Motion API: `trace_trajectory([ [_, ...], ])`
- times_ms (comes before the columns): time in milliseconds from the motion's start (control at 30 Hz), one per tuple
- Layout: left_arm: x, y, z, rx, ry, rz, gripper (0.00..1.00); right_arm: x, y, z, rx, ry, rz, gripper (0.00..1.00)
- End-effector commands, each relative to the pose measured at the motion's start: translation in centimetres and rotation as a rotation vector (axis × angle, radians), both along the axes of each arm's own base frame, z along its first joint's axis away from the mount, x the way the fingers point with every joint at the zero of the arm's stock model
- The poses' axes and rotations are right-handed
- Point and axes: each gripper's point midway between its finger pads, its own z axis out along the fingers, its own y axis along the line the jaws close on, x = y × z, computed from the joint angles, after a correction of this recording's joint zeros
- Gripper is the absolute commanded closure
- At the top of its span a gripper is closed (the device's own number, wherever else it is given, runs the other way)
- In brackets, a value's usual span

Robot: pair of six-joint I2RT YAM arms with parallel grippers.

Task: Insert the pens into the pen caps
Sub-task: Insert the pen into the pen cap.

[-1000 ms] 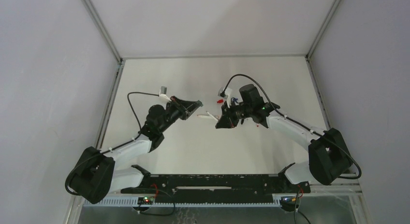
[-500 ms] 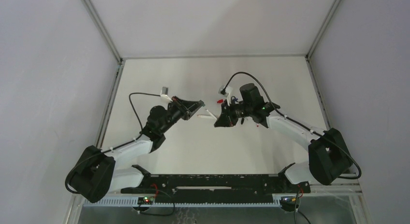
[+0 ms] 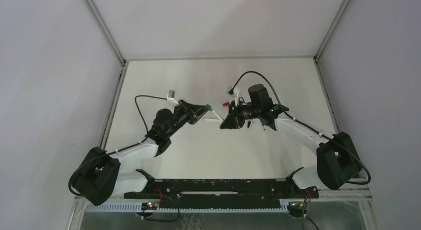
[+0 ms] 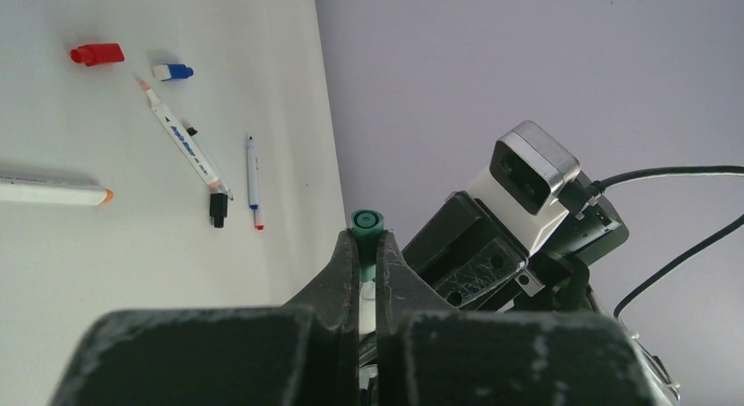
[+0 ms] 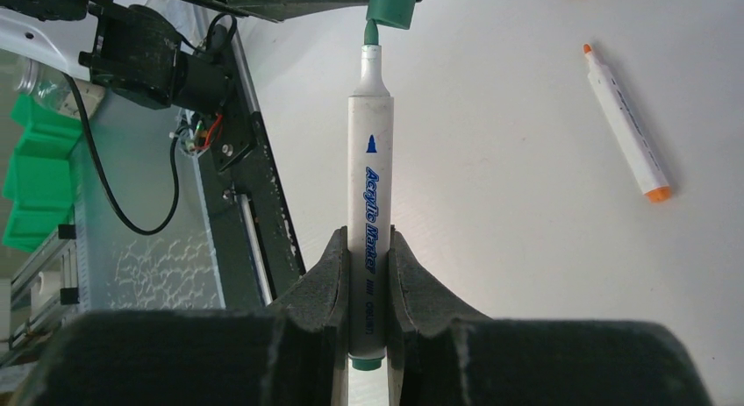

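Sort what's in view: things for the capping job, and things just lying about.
Job: green pen in right hand; green cap in left hand; waiting: orange pen, red cap, blue cap.
Lying about: green bins.

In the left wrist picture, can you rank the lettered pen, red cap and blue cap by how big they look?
1. lettered pen, clearly longest.
2. red cap.
3. blue cap, only slightly smaller.
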Motion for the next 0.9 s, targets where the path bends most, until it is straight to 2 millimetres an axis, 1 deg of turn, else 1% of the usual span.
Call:
trace_trajectory([
  [0,0.3,-0.6,1.7,-0.026,-0.054,-0.002,1.0,0.4,0.1,1.0,0.035,-0.004,-0.015,1.0],
  [200,0.3,-1.0,1.9,-0.033,-0.054,-0.011,1.0,0.7,0.0,0.7,0.027,0.007,-0.032,1.0],
  [333,0.3,-0.8,2.0,-0.046,-0.053,-0.001,1.0,0.6,0.0,0.5,0.027,0.008,-0.02,1.0],
  [400,0.4,-0.5,2.0,-0.056,-0.051,0.017,1.0,0.2,0.0,0.7,0.037,-0.001,0.016,1.0],
  [500,0.4,0.1,2.1,-0.066,-0.051,0.048,1.0,-1.3,0.0,1.4,0.077,-0.021,0.116,1.0],
  [567,0.5,0.4,2.2,-0.07,-0.054,0.065,1.0,-1.7,-0.1,1.6,0.09,-0.03,0.148,1.0],
  [667,0.4,0.5,2.4,-0.074,-0.06,0.069,1.0,-1.3,-0.2,1.5,0.08,-0.036,0.126,1.0],
  [867,0.3,0.2,2.6,-0.075,-0.063,0.051,1.0,0.6,-0.6,0.6,0.026,-0.02,0.009,1.0],
])
